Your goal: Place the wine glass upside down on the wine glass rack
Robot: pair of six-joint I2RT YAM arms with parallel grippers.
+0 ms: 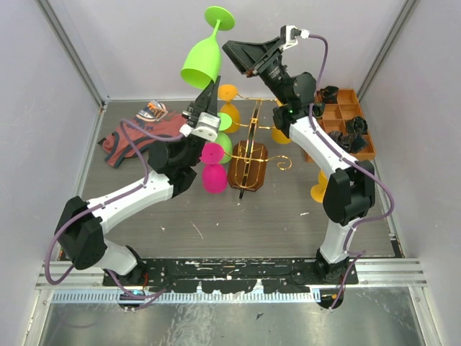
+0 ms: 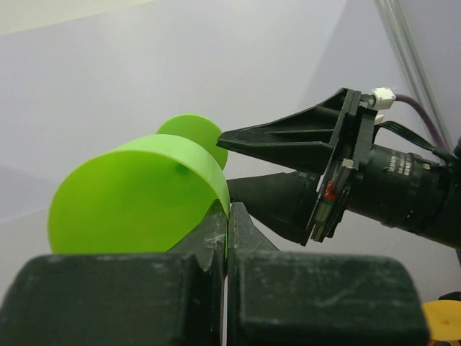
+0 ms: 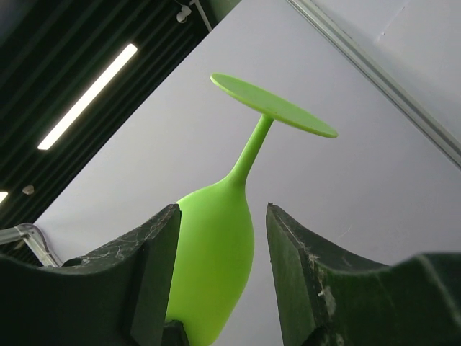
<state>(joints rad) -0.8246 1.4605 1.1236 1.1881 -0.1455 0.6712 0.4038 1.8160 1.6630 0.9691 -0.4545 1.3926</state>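
A lime green wine glass (image 1: 201, 60) is held high above the table, bowl down and foot (image 1: 219, 17) up, tilted. My left gripper (image 1: 209, 92) is shut on its rim; in the left wrist view (image 2: 229, 216) the thin rim is pinched between the fingers below the bowl (image 2: 137, 202). My right gripper (image 1: 240, 56) is open, its tips just right of the bowl. In the right wrist view the glass (image 3: 216, 252) shows between the spread fingers (image 3: 302, 267). The gold wire rack (image 1: 249, 160) stands on its brown base below.
Pink (image 1: 212, 167), orange (image 1: 229, 101) and green (image 1: 225, 141) glasses hang upside down on the rack, with another orange one (image 1: 319, 189) by the right arm. A brown compartmented tray (image 1: 347, 124) is at back right. A rust cloth (image 1: 135, 134) lies at back left.
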